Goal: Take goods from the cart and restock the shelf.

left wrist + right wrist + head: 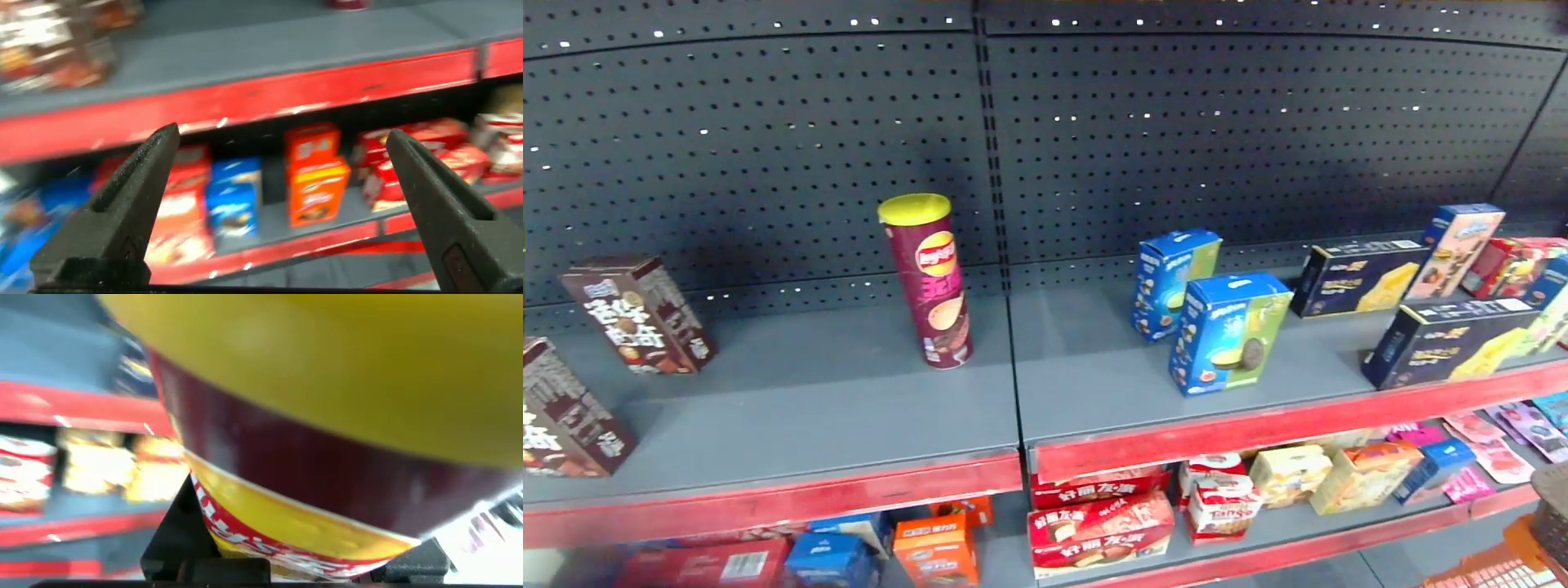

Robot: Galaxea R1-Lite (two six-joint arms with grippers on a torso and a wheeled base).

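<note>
Right wrist: right gripper (302,551) clamps maroon can (327,457), yellow lid. Left wrist: left gripper (282,137) spread wide before orange boxes (315,175) on lower shelf (359,212). Head: upper shelf (792,408) holds upright tube (929,282).

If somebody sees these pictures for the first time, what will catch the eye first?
Most likely the tall maroon chip can with a yellow lid, standing upright on the grey upper shelf against the dark pegboard. In the right wrist view a similar can looms very close, held in the right gripper. The left gripper is open and empty, facing an orange box.
</note>
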